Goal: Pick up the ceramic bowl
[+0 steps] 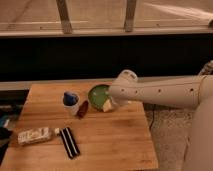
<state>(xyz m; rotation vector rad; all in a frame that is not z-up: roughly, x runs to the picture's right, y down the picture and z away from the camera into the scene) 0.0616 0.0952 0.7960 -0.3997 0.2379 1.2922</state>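
Pincer (109,104) near ceramic bowl (98,93); cup (70,101) left

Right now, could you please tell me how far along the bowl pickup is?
Still under way: the reach. The gripper is near the right edge of the bowl, mostly hidden under the arm. Still to come: the grasp, as the gripper is open. Left: the lift, as the bowl appears to rest on the table, right of the cup.

Green ceramic bowl (98,94), upright on wooden table (110,145).
Round, shallow, glossy, with darker rim; sits near table's far edge, right side partly covered by gripper (108,104).
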